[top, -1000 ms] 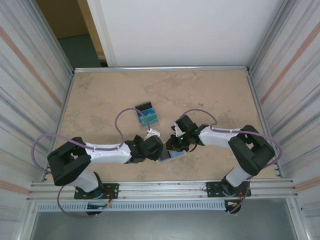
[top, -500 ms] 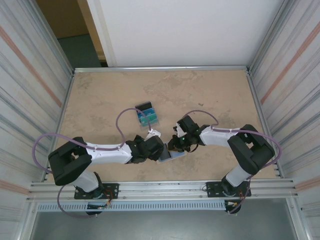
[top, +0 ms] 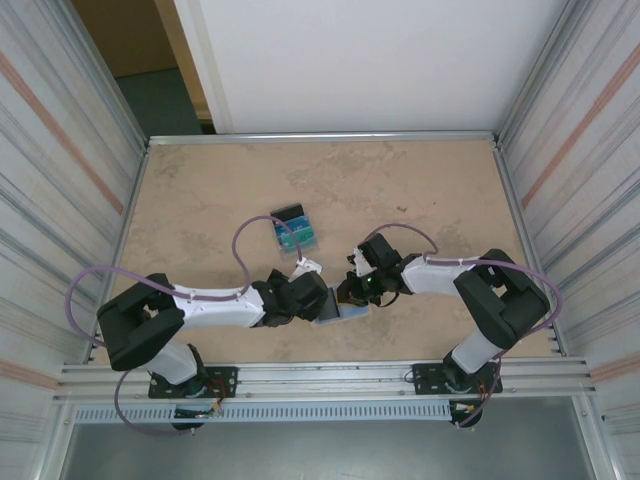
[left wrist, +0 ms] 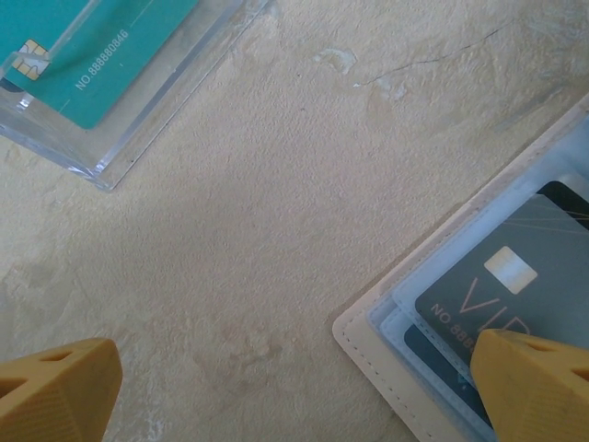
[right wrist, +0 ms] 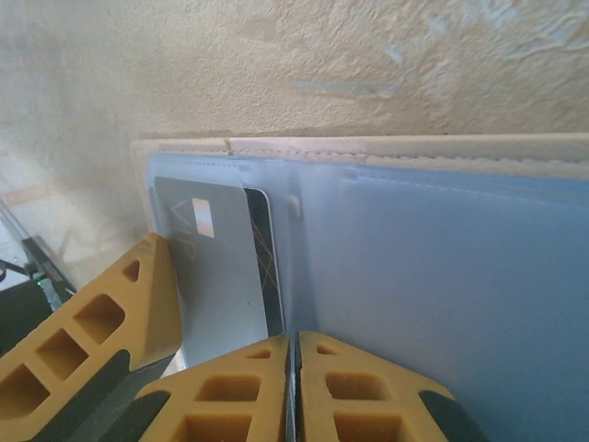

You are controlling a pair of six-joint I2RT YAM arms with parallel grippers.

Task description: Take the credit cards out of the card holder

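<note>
The card holder (top: 336, 313) lies open between both grippers, with a beige rim (right wrist: 368, 145) and pale blue inner faces (right wrist: 442, 276). A dark credit card (right wrist: 216, 267) with a chip sits in its left pocket, also seen in the left wrist view (left wrist: 525, 276). My right gripper (right wrist: 294, 387) is shut, pinching a thin pale leaf of the card holder at its middle fold. My left gripper (left wrist: 294, 396) is open wide, and its right fingertip (left wrist: 538, 382) rests on the pocketed card. A teal credit card (left wrist: 92, 46) lies in a clear tray.
The clear tray (top: 294, 230) with blue, teal and black cards stands a little beyond the left gripper. Metal walls fence the table (top: 200, 200) on the left, right and back. The arms' bases sit at the near rail.
My right gripper's jaws have closed further on the card holder's fold, and the holder has shifted slightly left. The left arm has stayed put with its jaws wide.
</note>
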